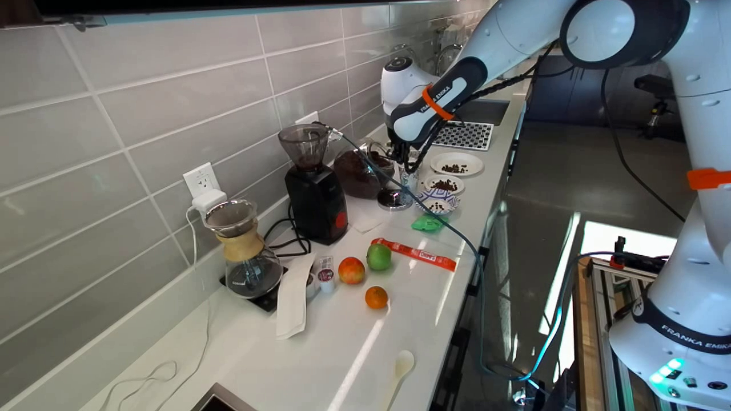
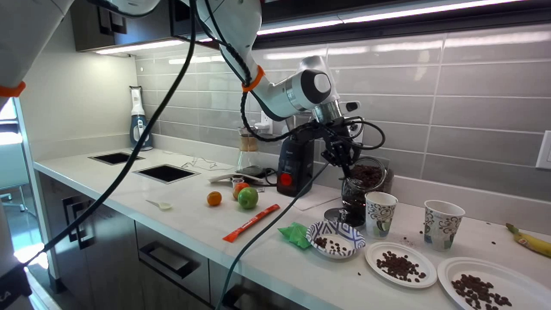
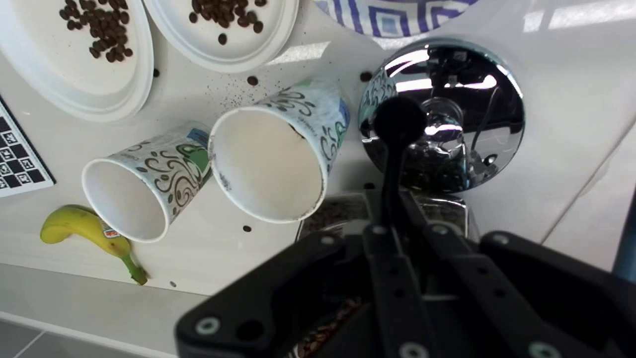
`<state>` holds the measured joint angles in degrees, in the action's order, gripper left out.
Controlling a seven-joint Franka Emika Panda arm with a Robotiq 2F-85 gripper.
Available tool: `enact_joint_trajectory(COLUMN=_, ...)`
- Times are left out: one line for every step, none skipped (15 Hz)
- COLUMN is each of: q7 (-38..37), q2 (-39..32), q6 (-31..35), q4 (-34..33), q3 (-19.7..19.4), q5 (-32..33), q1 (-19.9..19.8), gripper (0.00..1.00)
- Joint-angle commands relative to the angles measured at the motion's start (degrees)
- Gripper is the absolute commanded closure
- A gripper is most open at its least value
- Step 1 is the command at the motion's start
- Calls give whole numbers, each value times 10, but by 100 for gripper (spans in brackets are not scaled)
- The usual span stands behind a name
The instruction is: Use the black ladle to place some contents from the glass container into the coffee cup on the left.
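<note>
Reaching over the white countertop (image 1: 320,348), the Panda arm (image 1: 517,34) ends near the coffee grinder (image 2: 297,165). Its gripper (image 3: 392,214) is positioned above the glass jar (image 1: 357,177). A chrome disc (image 3: 447,99) lies beside the jar. One patterned paper cup (image 2: 380,219) stands upright just beside the jar, a second cup (image 2: 442,230) farther along. The black ladle (image 3: 397,129) is clamped in the gripper's closed jaws, its dark end overlapping the disc in the wrist view; contact with the jar cannot be confirmed. Coffee beans (image 2: 366,174) occupy the jar and lie loose near the cups.
</note>
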<state>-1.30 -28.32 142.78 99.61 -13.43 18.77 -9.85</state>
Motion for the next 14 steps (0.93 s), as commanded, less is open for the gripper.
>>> enact_joint_trajectory(q7=-42, q2=48, q6=11, q4=69, q3=-21, q5=22, q1=25, gripper=98)
enact_joint_trajectory(q7=-49, q2=57, q6=11, q4=81, q3=-23, q5=25, q1=28, gripper=98)
enact_joint_trajectory(q7=-56, q2=66, q6=11, q4=93, q3=-26, q5=28, q1=31, gripper=98)
enact_joint_trajectory(q7=-65, q2=76, q6=11, q4=106, q3=-29, q5=31, q1=33, gripper=98)
enact_joint_trajectory(q7=-72, q2=87, q6=12, q4=119, q3=-31, q5=35, q1=35, gripper=98)
enact_joint_trajectory(q7=-78, q2=96, q6=10, q4=130, q3=-33, q5=40, q1=36, gripper=98)
enact_joint_trajectory(q7=-84, q2=108, q6=13, q4=143, q3=-34, q5=44, q1=36, gripper=98)
enact_joint_trajectory(q7=-89, q2=121, q6=14, q4=158, q3=-35, q5=48, q1=35, gripper=98)
enact_joint_trajectory(q7=-92, q2=135, q6=18, q4=172, q3=-35, q5=51, q1=34, gripper=98)
enact_joint_trajectory(q7=-95, q2=147, q6=19, q4=185, q3=-35, q5=54, q1=32, gripper=98)
enact_joint_trajectory(q7=-96, q2=159, q6=18, q4=195, q3=-34, q5=55, q1=29, gripper=98)
enact_joint_trajectory(q7=-102, q2=169, q6=15, q4=203, q3=-35, q5=56, q1=27, gripper=98)
enact_joint_trajectory(q7=-106, q2=180, q6=14, q4=212, q3=-34, q5=54, q1=24, gripper=98)
enact_joint_trajectory(q7=-109, q2=191, q6=15, q4=222, q3=-35, q5=51, q1=21, gripper=98)
